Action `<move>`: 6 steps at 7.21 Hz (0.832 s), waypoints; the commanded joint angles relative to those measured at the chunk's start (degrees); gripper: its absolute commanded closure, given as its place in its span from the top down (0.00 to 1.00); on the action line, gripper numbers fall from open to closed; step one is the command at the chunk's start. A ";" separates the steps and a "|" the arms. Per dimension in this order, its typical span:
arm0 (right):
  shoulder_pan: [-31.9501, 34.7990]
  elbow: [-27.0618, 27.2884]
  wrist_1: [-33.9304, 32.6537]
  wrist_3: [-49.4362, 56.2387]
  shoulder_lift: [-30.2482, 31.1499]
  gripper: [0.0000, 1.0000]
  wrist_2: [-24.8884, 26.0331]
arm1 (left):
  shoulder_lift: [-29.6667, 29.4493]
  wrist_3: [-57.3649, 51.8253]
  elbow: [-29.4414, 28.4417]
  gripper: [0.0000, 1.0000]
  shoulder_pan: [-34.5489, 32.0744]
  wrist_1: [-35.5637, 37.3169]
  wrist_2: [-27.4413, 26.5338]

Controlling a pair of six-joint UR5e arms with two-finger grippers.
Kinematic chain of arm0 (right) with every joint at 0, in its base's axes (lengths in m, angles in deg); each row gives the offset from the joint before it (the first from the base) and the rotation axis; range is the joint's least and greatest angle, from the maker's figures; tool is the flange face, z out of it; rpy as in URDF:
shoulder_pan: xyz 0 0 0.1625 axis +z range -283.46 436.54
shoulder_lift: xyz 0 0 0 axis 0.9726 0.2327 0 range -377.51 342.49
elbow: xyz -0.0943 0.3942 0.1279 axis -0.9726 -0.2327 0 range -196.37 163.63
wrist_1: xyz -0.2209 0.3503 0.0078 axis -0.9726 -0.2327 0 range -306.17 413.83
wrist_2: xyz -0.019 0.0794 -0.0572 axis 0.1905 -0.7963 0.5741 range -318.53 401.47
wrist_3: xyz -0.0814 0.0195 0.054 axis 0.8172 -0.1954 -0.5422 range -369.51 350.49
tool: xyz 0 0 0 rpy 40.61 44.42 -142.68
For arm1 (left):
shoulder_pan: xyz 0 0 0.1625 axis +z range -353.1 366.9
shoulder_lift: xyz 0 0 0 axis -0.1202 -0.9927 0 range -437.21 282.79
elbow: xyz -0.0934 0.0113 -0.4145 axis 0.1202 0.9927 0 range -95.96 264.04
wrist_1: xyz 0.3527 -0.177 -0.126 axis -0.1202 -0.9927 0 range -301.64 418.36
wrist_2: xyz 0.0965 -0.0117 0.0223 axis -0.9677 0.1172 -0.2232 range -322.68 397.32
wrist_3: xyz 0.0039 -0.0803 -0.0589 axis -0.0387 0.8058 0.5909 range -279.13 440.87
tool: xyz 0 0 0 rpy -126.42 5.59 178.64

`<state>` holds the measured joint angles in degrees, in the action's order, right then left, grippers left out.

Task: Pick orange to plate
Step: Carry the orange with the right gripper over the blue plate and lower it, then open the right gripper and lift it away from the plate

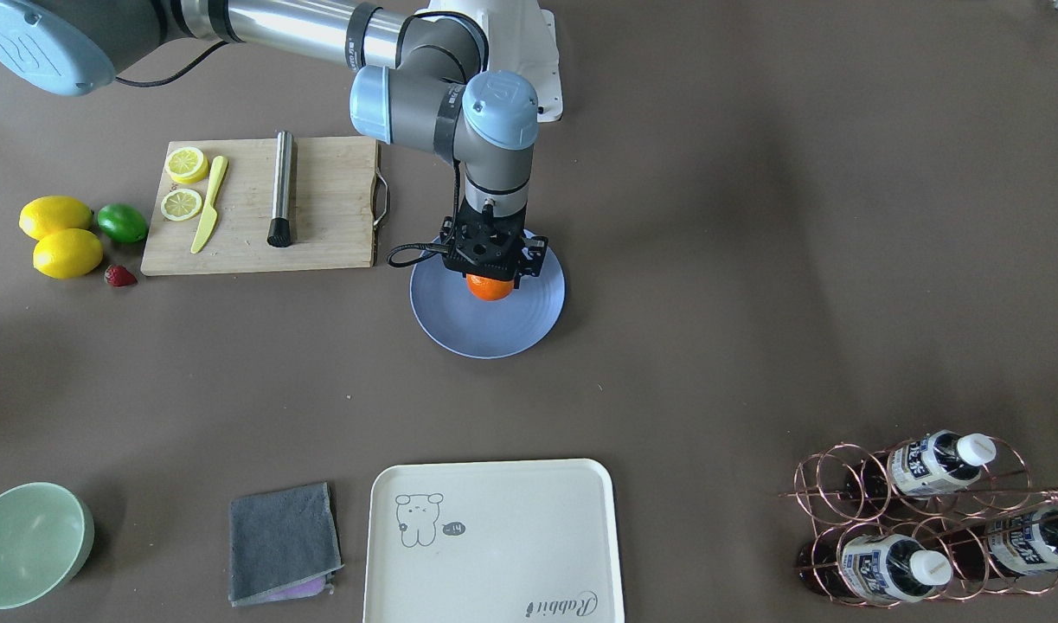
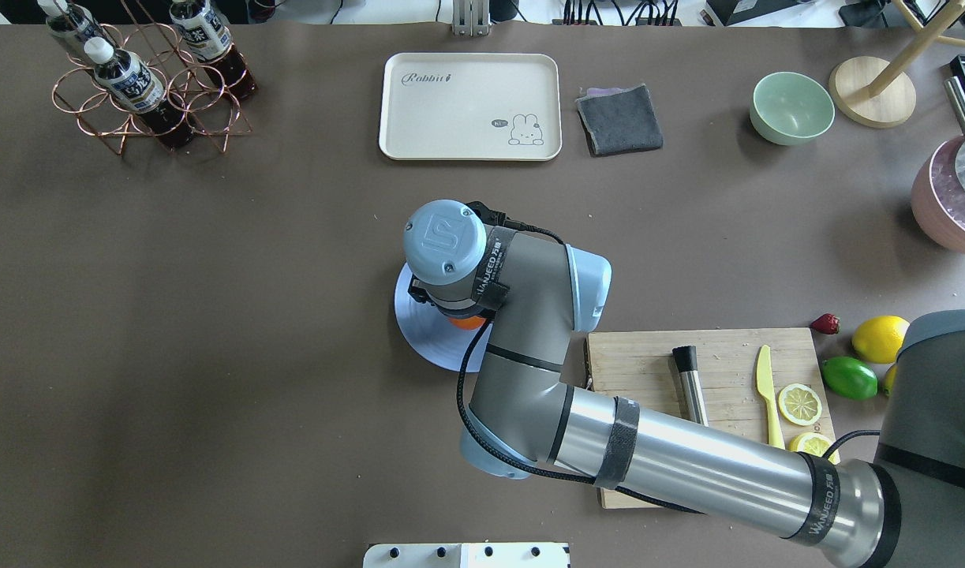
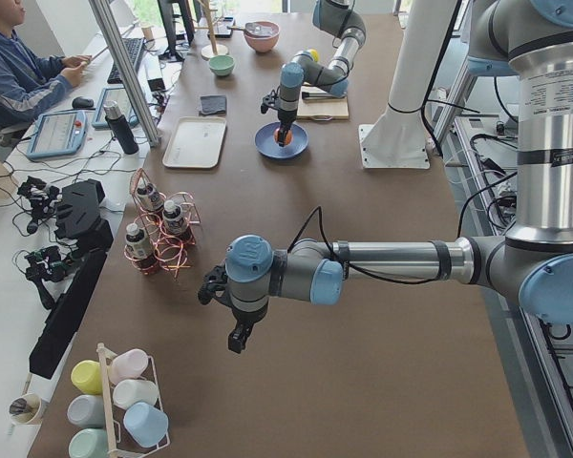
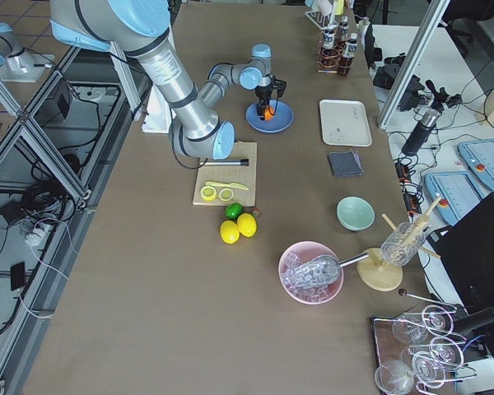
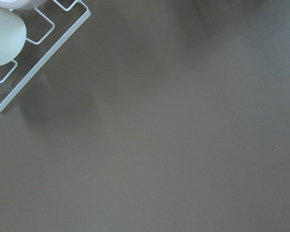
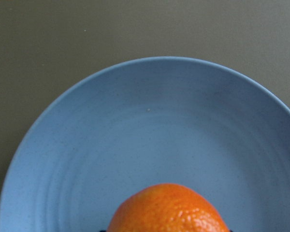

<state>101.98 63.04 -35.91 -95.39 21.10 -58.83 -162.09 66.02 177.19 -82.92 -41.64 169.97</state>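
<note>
The orange point(image 1: 490, 288) is over the periwinkle-blue plate point(image 1: 494, 333) at the table's middle, with my right gripper point(image 1: 489, 275) pointing straight down and opening to let it go. In the right wrist view the orange point(image 6: 169, 208) fills the bottom edge, close to the camera, above the plate point(image 6: 145, 121); whether it touches the plate I cannot tell. From overhead the arm hides most of the orange point(image 2: 468, 321). My left gripper point(image 3: 237, 342) hovers over bare table far from the plate, shows only in the exterior left view, and I cannot tell its state.
A wooden cutting board point(image 1: 260, 208) with lemon slices, a yellow knife and a metal muddler lies beside the plate. Two lemons point(image 1: 57, 235), a lime point(image 1: 122, 222) and a strawberry sit beyond it. The cream tray point(image 1: 494, 536), grey cloth point(image 1: 282, 541), mint bowl point(image 1: 27, 541) and bottle rack point(image 1: 926, 519) line the operators' side.
</note>
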 commanded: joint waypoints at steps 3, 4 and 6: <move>12.75 3.54 -2.79 8.75 0.40 1.00 -12.94 | -0.46 0.00 -0.17 0.98 -0.35 6.17 3.12; 17.06 7.56 -6.55 17.59 4.07 1.00 -15.69 | -0.82 -0.09 1.49 0.98 -0.44 10.66 3.22; 27.51 17.22 -6.77 36.82 19.32 1.00 -21.49 | -0.29 -0.09 2.47 0.98 -0.44 10.88 3.22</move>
<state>122.82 74.55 -42.08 -70.81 31.55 -76.53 -162.44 65.94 179.13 -83.33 -31.59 173.10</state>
